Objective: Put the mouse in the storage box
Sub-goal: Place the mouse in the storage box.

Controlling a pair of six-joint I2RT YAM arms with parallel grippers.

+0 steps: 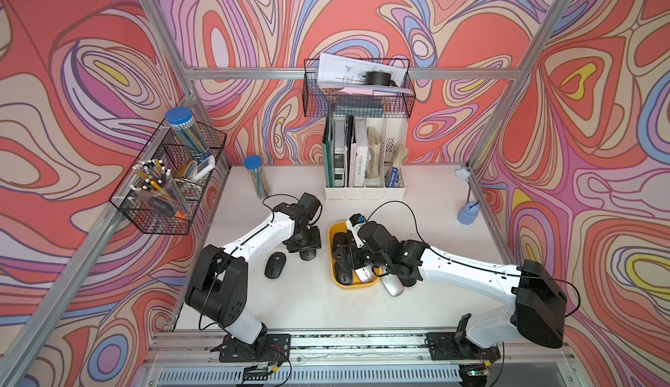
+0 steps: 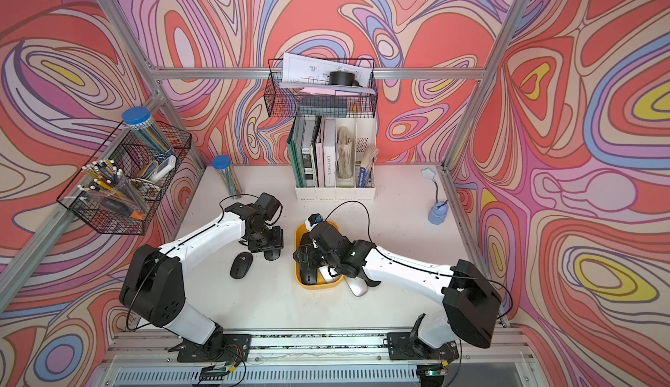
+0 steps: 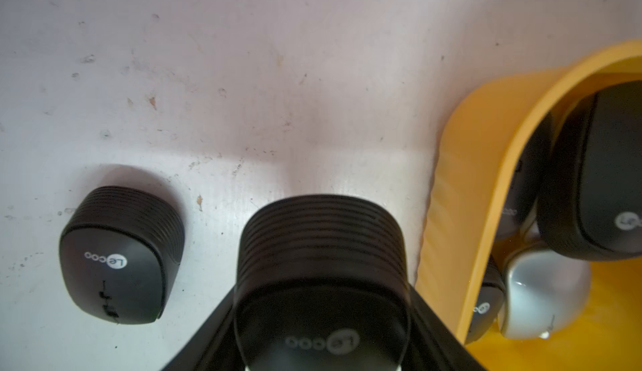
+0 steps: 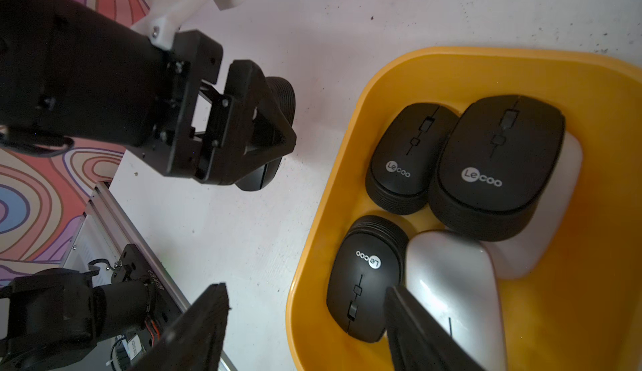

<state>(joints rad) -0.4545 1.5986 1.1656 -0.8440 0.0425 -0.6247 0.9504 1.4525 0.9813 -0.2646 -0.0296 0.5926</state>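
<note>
L gripper (image 3: 323,317) clamps black mouse (image 3: 321,247), mostly hidden; R gripper (image 4: 305,292) agape over storage box (image 4: 451,67).

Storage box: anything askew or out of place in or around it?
Yes. The mice in the storage box are piled up, not lying flat: one black mouse rides on top of a white mouse. A silver mouse lies on the table just outside the box, partly under the right arm.

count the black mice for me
5. The yellow tray holds three: mouse one beside mouse two, mouse three by the silver mouse. Loose mouse on the table. Held mouse in the left gripper. Others may be hidden under them.
</note>
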